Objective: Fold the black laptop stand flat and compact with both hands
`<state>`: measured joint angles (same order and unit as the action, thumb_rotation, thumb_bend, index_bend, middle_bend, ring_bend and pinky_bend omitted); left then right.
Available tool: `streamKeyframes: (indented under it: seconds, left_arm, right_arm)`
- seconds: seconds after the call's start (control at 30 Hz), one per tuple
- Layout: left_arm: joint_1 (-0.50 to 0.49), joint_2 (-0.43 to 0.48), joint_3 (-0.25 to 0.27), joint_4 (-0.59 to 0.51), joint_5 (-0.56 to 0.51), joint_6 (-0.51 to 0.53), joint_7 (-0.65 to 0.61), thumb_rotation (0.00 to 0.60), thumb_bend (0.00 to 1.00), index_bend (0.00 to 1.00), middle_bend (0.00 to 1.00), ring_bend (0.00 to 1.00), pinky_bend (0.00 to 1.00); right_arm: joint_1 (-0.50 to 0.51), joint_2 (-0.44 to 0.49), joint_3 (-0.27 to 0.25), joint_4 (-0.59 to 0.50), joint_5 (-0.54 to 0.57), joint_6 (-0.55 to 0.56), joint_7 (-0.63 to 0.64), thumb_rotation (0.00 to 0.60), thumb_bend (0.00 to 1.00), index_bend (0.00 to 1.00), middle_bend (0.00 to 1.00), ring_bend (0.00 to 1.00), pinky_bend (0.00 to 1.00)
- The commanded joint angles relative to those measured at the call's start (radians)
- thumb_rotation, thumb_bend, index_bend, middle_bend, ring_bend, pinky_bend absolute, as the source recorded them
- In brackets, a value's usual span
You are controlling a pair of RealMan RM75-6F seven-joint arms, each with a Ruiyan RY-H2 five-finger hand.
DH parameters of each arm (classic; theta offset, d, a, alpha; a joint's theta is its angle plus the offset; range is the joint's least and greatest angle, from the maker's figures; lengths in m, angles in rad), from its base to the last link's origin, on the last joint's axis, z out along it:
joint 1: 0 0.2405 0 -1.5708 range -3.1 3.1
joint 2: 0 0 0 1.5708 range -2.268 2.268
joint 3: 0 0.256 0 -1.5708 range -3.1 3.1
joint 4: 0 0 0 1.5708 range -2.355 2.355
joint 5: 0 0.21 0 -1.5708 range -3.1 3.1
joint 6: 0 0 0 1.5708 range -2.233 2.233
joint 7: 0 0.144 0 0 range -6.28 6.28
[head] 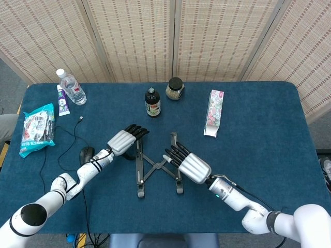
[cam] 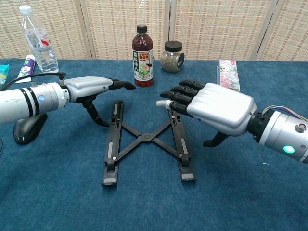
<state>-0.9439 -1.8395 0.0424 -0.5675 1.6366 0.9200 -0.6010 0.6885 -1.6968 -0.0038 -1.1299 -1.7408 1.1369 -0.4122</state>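
Between the left hand point(cam: 91, 86) and the right hand point(cam: 211, 107), lying spread in an X on the blue surface point(head: 258, 155): one black laptop stand point(cam: 144, 139), two rails joined by crossed links. Hovering over it with both hands, fingers apart and extended, gripping nothing. Beyond the fingertips, standing: one dark bottle point(head: 152, 103) and one jar point(head: 175, 88). Farther out past the left hand, lying: one mouse point(cam: 26, 128), one tube point(head: 62, 100), one snack bag point(head: 37, 128); standing: one water bottle. Beyond the right hand, lying flat: one floral box point(head: 214, 112).
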Motion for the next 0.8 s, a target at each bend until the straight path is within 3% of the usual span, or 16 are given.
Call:
streamKeyframes:
  seconds: [0.03, 0.8]
  left_arm:
    - [0.000, -0.002, 0.002, 0.004, -0.002, -0.003, -0.002, 0.600, 0.11, 0.03, 0.06, 0.00, 0.01]
    - [0.003, -0.015, 0.006, 0.023, -0.016, -0.011, -0.025, 0.600, 0.11, 0.03, 0.06, 0.00, 0.01]
  right_arm:
    - [0.005, -0.021, -0.002, 0.027, -0.007, 0.005, 0.010, 0.600, 0.00, 0.00, 0.00, 0.00, 0.00]
    - [0.023, -0.188, -0.016, 0.285, -0.054, 0.099, 0.098, 0.600, 0.00, 0.00, 0.00, 0.00, 0.00]
